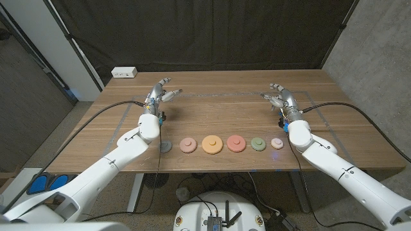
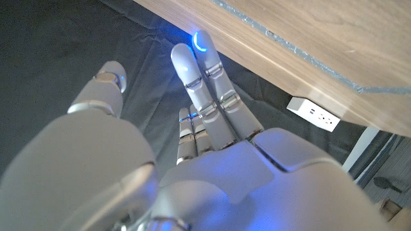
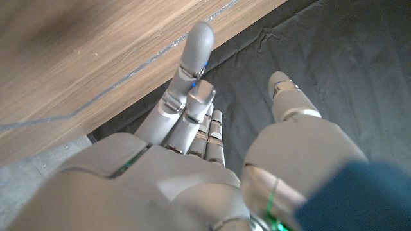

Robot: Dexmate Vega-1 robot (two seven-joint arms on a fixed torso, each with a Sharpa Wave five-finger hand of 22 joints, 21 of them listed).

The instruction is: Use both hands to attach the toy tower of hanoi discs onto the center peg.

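Wooden table (image 1: 212, 115) before black curtain (image 1: 205, 32); left hand (image 1: 160, 94) and right hand (image 1: 280, 96) hold nothing, fingers released.

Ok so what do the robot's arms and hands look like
Both arms have smooth white rounded shells with black cables trailing off. The left hand and right hand are silver-grey metal with pale fingertips; a blue light glows on the left hand's fingers.

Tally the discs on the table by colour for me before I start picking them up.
Pink discs: 2, the big one and the small one
Orange disc: 1
Red disc: 1
Green disc: 1
Grey disc: 1
Total: 6 discs
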